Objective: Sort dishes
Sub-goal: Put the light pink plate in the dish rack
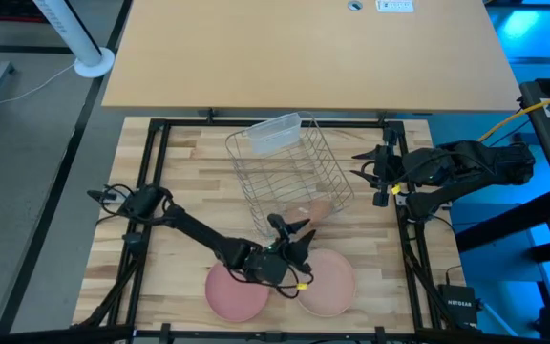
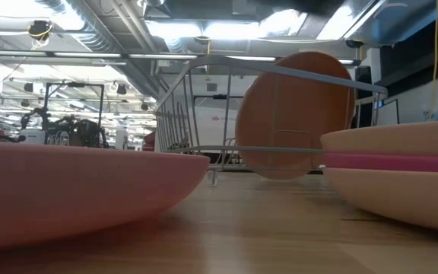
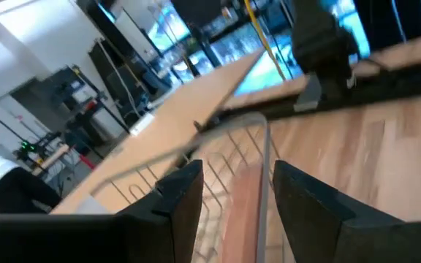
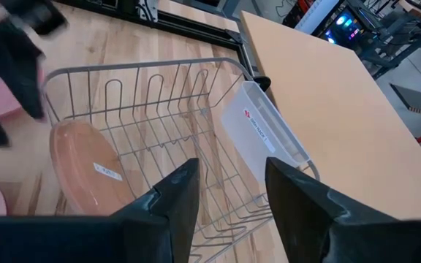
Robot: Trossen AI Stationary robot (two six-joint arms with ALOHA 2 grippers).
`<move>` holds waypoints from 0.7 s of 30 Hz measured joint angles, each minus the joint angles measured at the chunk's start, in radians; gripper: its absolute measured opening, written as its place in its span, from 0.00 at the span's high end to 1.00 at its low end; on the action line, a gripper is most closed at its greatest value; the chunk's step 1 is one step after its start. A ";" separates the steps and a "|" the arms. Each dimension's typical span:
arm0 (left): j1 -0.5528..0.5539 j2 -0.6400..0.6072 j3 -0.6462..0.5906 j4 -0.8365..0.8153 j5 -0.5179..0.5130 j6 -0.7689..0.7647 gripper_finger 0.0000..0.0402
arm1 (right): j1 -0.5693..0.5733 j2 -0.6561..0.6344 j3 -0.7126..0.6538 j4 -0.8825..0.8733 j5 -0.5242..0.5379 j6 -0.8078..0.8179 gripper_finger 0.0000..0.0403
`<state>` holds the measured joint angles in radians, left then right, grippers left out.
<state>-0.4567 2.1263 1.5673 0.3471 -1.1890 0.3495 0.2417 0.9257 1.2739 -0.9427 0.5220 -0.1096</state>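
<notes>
The dishes are in two places. Near the bottom middle of the high view, a pink plate (image 1: 234,293) lies flat on the wooden table (image 1: 184,182). Just to its right sits a peach stack (image 1: 327,284). In the low view this stack shows a peach plate on top, a thin bright magenta one in the middle and another peach one under it. One more dish, an orange plate (image 1: 320,208), stands on its edge in the wire rack (image 1: 289,170), at the rack's lower right corner in the high view. A clear tub (image 1: 275,132) hangs at the rack's far end, toward the top of the frame.

The left gripper (image 1: 294,244) hangs between the rack and the stack, well above the flat plates. Its jaws are spread apart and hold nothing. In its own wrist view the rack's wire rim shows between its fingers (image 3: 177,197). The right gripper (image 1: 369,164) waits at the right side of the high view, beside the rack. Its jaws are spread too, with nothing in them.

The plates look like plastic, so they are likely light, stiff and hard to break. They may be smooth and a bit slippery. A flat plate gives little to grab from above, so the raised rim is the best spot to pinch. The top peach plate's rim seems easy to reach, though I cannot tell how tightly the stack nests.
</notes>
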 joint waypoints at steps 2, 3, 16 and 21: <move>-0.027 -0.016 0.025 0.012 -0.029 0.033 0.60 | 0.000 0.000 0.000 -0.002 0.000 0.000 0.60; -0.043 -0.026 0.035 0.013 -0.044 0.050 0.60 | 0.000 0.000 0.000 -0.002 -0.003 0.000 0.60; -0.339 -0.161 0.045 -0.001 -0.380 0.035 0.60 | 0.000 0.000 0.000 -0.004 -0.234 0.170 0.60; -0.427 -0.163 0.045 -0.026 -0.381 -0.175 0.60 | 0.000 0.003 0.000 -0.003 -0.357 0.246 0.60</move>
<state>-0.8836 1.9633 1.6119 0.3213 -1.5701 0.1744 0.2417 0.9287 1.2740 -0.9455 0.1655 0.1359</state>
